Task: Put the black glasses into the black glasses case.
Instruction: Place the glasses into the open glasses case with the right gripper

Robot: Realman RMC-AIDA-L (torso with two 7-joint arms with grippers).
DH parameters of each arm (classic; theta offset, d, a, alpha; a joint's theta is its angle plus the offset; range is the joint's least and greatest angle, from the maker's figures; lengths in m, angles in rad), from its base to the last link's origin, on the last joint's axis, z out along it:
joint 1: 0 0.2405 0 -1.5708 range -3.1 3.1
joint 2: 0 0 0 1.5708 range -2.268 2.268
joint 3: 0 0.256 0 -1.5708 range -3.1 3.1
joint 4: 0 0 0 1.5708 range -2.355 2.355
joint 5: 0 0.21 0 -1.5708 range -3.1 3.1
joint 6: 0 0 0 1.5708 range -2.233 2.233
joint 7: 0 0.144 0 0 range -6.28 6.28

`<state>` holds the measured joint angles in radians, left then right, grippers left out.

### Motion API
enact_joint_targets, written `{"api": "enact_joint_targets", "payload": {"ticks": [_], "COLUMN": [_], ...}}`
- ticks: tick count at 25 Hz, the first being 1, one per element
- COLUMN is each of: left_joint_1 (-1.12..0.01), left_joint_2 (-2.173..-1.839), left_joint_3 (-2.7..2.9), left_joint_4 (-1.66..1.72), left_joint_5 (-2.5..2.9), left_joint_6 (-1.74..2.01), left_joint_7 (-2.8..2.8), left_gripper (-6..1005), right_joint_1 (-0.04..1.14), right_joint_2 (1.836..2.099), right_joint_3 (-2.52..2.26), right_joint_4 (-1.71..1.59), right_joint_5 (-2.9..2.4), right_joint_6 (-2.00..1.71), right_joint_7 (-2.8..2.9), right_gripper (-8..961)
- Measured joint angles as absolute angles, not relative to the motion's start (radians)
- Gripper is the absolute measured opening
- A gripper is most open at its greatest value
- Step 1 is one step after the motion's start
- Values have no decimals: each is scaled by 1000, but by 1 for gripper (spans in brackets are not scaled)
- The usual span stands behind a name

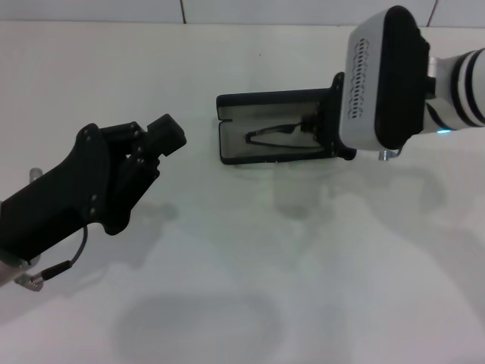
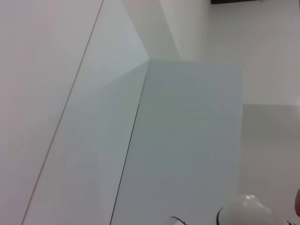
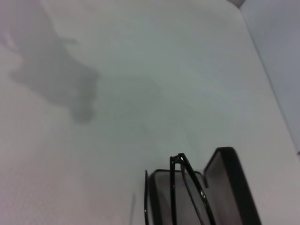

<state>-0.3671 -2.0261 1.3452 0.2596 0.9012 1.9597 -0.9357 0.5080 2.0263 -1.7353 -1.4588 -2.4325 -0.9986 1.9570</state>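
The black glasses case (image 1: 224,140) lies open at the far middle of the white table, its light grey lining facing up. The black glasses (image 1: 273,135) are folded and lie lengthwise over the lower half of the case. Their right end runs into my right gripper (image 1: 324,129), which is at the case's right end and shut on them. In the right wrist view the glasses (image 3: 178,160) slant up over the case's rim, beside the raised lid (image 3: 236,185). My left gripper (image 1: 165,135) hangs above the table to the left of the case, well apart from it.
My right wrist's white housing (image 1: 383,76) hides the right end of the case. The white table (image 1: 250,265) stretches in front of the case, with a tiled wall edge at the back. The left wrist view shows mostly white panels.
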Motion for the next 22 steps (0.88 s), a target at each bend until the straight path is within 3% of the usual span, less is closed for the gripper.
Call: {"api": "enact_joint_targets", "payload": {"ticks": [22], "left_joint_1": [-383], "left_joint_2": [-2040], "left_joint_3": [1344], "left_joint_4": [258], "left_joint_5": [900], "left_joint_6": [1922], "left_joint_7": [-937], "left_gripper": [43], "right_joint_1": [558], "right_joint_2": [2028], "right_joint_3": [-1895], "right_joint_4": [-1248], "right_joint_5": [-2521], "right_joint_6": [-663], "right_joint_7": [1963], "right_gripper": [45]}}
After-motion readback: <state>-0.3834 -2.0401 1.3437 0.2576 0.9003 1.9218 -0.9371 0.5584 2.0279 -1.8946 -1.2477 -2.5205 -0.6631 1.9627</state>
